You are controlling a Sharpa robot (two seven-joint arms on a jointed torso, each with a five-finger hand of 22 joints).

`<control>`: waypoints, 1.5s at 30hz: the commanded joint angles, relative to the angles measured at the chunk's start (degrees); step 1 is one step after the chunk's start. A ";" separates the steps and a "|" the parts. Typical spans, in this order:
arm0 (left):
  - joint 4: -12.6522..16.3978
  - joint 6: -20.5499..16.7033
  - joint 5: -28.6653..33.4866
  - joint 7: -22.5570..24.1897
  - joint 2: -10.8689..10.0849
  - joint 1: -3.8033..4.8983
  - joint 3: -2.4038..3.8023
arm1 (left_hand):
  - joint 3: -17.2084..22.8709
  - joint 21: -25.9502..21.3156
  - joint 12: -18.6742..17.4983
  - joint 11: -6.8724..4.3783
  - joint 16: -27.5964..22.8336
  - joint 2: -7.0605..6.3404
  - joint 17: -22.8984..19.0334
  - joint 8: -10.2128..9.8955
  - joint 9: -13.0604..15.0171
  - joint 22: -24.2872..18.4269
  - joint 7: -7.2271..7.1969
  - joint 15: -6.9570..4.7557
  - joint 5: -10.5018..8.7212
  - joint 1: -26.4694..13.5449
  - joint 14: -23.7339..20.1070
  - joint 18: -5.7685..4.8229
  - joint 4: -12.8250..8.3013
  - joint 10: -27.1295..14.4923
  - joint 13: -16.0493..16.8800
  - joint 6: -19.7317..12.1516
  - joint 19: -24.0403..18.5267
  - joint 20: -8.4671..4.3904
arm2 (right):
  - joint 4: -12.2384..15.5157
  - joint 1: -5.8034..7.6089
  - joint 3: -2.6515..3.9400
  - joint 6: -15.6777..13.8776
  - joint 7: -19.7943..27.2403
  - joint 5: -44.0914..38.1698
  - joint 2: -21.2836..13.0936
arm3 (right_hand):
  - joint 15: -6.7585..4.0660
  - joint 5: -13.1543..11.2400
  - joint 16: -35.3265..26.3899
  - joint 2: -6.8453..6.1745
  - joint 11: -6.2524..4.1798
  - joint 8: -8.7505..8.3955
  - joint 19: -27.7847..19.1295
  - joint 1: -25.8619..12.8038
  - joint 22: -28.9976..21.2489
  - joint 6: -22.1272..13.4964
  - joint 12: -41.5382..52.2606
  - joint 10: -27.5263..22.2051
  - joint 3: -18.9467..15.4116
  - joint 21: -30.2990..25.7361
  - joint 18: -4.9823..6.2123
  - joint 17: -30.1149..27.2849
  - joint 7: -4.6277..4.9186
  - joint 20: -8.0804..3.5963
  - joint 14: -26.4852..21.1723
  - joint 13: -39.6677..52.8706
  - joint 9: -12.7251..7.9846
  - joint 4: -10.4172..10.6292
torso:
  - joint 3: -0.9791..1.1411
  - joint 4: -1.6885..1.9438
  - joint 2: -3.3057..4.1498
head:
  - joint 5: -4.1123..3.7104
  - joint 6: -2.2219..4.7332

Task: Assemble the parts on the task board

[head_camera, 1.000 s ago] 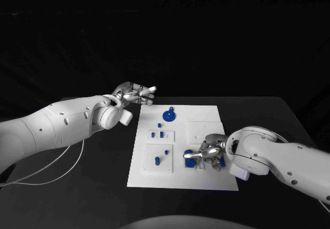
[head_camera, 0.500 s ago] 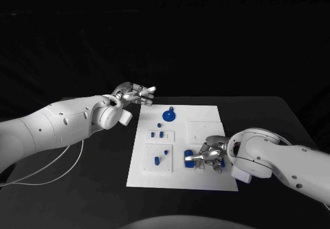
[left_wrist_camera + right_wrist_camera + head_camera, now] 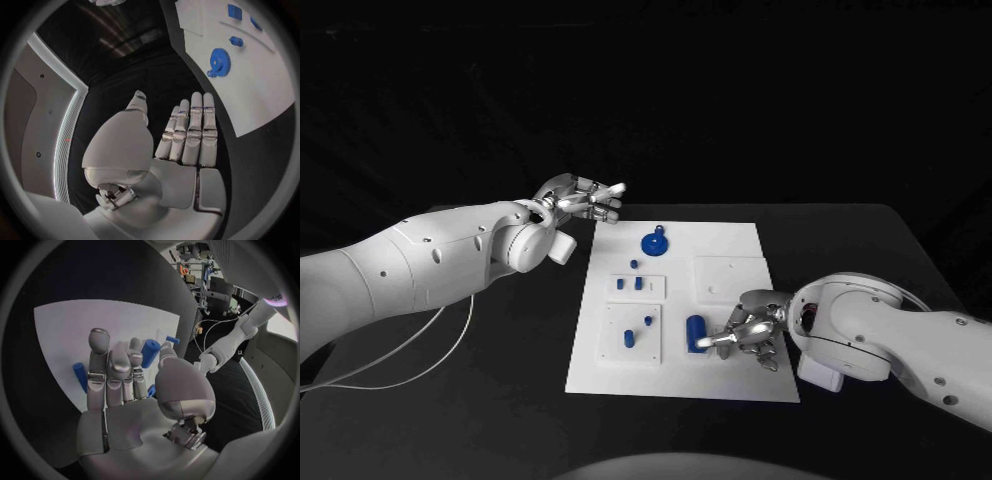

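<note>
A black table under a dark backdrop carries the white board at its middle. The left hand hovers off the board's far left corner, fingers straight and side by side, holding nothing; its wrist view shows a blue gear on the board nearby. The right hand rests over the board's near right part, fingers curled in towards the thumb beside a blue cylinder; whether they touch it, I cannot tell.
</note>
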 commanded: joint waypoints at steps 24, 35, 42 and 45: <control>0.10 1.34 -0.41 -0.22 -0.04 -0.03 0.00 | 0.15 0.38 0.03 0.05 -0.12 0.69 0.06 -0.07 0.08 -0.25 -0.10 -0.02 0.46 -0.15 -0.52 -0.32 -1.07 -0.40 0.09 0.16 -0.15 0.40 | -1.82 -0.43 0.01 0.97 -0.99 -2.69 1.31 | -0.41 12.56 0.40 8.65 -0.43 0.28 2.48 1.51 0.08 0.86 1.19 0.59 -5.49 0.54 -1.34 -0.16 -0.86 -0.63 0.08 1.00 2.26 -3.65 | -0.07 0.10 0.03 | -0.09 -0.94; 0.14 1.42 -0.58 -0.42 -0.13 -0.03 0.00 | 0.17 0.40 0.03 0.05 -0.12 1.36 0.10 -0.06 0.08 -0.32 -0.10 -0.02 0.46 -0.44 -0.51 -0.30 -2.13 -0.43 0.08 0.18 -0.14 0.40 | -2.27 -0.75 0.00 3.96 -1.03 -2.50 1.54 | -0.44 12.52 0.38 7.58 -0.48 0.30 2.45 2.66 0.09 1.20 0.91 0.51 -4.42 0.18 -1.44 -0.14 -0.94 -0.67 0.08 1.05 0.99 -7.87 | -0.10 0.06 -0.04 | 0.00 -1.13; 0.11 1.39 -0.59 -0.45 -0.20 -0.04 0.00 | 0.17 0.40 0.03 0.05 -0.12 1.36 0.10 -0.06 0.08 -0.32 -0.10 -0.02 0.46 -0.44 -0.51 -0.30 -2.13 -0.43 0.08 0.18 -0.14 0.40 | -2.09 -0.99 0.00 2.69 -0.35 -3.24 1.50 | -0.48 11.56 0.39 6.55 -0.53 0.32 2.51 2.32 0.24 1.54 1.10 0.68 -3.01 0.46 -1.45 -0.11 -1.04 -0.70 0.09 1.24 1.01 -8.65 | -0.07 0.08 -0.01 | -0.02 -1.12; 0.09 1.43 -0.60 -0.47 -0.20 -0.04 0.00 | 0.17 0.42 0.03 0.04 -0.12 1.67 0.13 -0.07 0.08 -0.34 -0.11 -0.02 0.47 -0.59 -0.51 -0.29 -2.59 -0.41 0.08 0.18 -0.12 0.40 | -2.06 -1.03 0.00 1.55 0.01 -3.51 1.51 | -0.50 10.54 0.43 6.55 -0.55 0.30 2.52 1.67 0.27 1.68 1.25 0.81 -3.00 0.55 -1.46 -0.10 -1.04 -0.72 0.11 1.35 1.14 -8.15 | -0.09 0.07 -0.01 | -0.01 -1.15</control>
